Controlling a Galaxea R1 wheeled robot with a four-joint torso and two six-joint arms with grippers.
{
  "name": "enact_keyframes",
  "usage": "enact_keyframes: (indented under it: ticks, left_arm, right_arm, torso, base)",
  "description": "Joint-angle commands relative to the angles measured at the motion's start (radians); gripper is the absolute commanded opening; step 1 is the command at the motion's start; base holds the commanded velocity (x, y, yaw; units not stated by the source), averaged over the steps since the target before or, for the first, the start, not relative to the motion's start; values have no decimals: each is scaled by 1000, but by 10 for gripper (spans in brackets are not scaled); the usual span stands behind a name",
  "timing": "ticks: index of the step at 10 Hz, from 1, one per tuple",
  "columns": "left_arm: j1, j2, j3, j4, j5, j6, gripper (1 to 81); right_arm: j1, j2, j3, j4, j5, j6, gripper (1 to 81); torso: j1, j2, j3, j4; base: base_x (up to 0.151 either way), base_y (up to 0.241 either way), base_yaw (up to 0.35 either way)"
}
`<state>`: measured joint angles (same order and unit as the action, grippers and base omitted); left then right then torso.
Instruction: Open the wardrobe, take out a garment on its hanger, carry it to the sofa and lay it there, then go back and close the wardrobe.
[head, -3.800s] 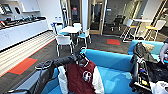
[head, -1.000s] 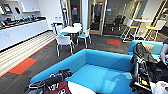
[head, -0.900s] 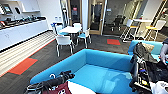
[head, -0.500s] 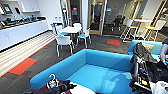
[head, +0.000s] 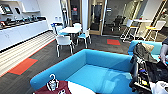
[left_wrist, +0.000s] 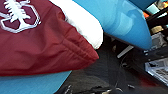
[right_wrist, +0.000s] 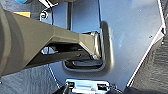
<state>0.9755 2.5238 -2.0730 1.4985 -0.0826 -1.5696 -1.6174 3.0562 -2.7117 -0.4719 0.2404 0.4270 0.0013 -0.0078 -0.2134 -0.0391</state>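
From our head camera we look down over a large bright blue sofa (head: 100, 67) that curves from about seven o'clock, across the middle, to three o'clock. At six o'clock, low in the picture, the dark red garment (head: 53, 89) lies draped over the sofa's near rounded edge, with one white sleeve (head: 77, 89) spread toward five o'clock onto the seat. The white hanger (head: 52, 82) is inside the collar, its curved hook standing up at about seven o'clock, which we judge keeps the jacket's shoulders spread as it rests. Our left wrist camera looks closely at the same jacket: red cloth with a white crest, a white sleeve beside it, and blue upholstery touching it on two sides, so the garment appears to be bearing on the sofa. We cannot tell from any picture whether our left or right gripper is parted or pressed together, but neither has hold of anything. Our right wrist camera faces a blue-grey surface and dark carpet. Beyond the sofa, at eleven o'clock, small white chairs (head: 64, 41) ring a white table (head: 70, 29); a long counter (head: 22, 31) runs along nine to ten o'clock. At three to four o'clock dark equipment (head: 146, 72) and a person's arm (head: 163, 51) sit beside the sofa's end. We judge the laying-down step is at or near done.
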Motion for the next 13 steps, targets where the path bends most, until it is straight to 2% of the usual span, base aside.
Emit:
enact_keyframes:
  ticks: [1, 2, 3, 5, 6, 8, 9, 10, 11, 12, 13]
  left_arm:
    - [76, 4, -105, 126, -59, 14, 811]
    - [125, 32, -136, 140, -59, 34, 811]
    - [163, 67, -185, 141, -59, 48, 811]
    - [223, 127, -294, 146, -65, 51, 811]
    - [249, 150, -345, 157, -100, 59, 811]
    - [297, 184, -455, 160, -230, 60, 811]
    - [314, 205, -493, 158, -243, 59, 811]
    - [328, 233, -532, 155, -243, 59, 811]
    - [341, 256, -564, 152, -243, 59, 811]
    - [357, 282, -599, 147, -235, 57, 811]
    - [370, 312, -637, 149, -229, 57, 811]
  right_arm:
    - [9, 3, 3, -8, -49, -1, 811]
    - [10, 2, 3, -7, -49, -1, 811]
    - [12, 3, 3, -7, -49, 1, 811]
    - [15, 2, 0, -5, -49, 4, 811]
    - [18, 3, 0, -5, -50, 4, 811]
    - [18, 2, 1, -5, -49, 4, 811]
    - [18, 2, 3, -7, -49, 4, 811]
    - [18, 3, 3, -7, -49, 4, 811]
    - [18, 3, 3, -7, -50, 4, 811]
    - [20, 3, 3, -10, -55, 4, 811]
    - [20, 3, 1, -11, -58, 4, 811]
  torso:
    - [0, 0, 36, 0]
    - [0, 0, 45, 0]
    - [0, 0, 23, 0]
    - [-1, -1, 33, 0]
    - [-1, -2, 35, -49]
    - [-1, -2, 34, -81]
    - [-1, -2, 34, -48]
    - [-1, -2, 34, -69]
    - [-1, -2, 34, -83]
    - [-1, -2, 34, -84]
    - [-1, -2, 76, -83]
  base:
    - [0, 0, 0]
    - [0, 0, 0]
    - [0, 0, 0]
    - [0, 0, 0]
    - [0, 0, 0]
    - [0, 0, 0]
    - [0, 0, 0]
    - [0, 0, 0]
    - [0, 0, 0]
    - [0, 0, 0]
    - [0, 0, 0]
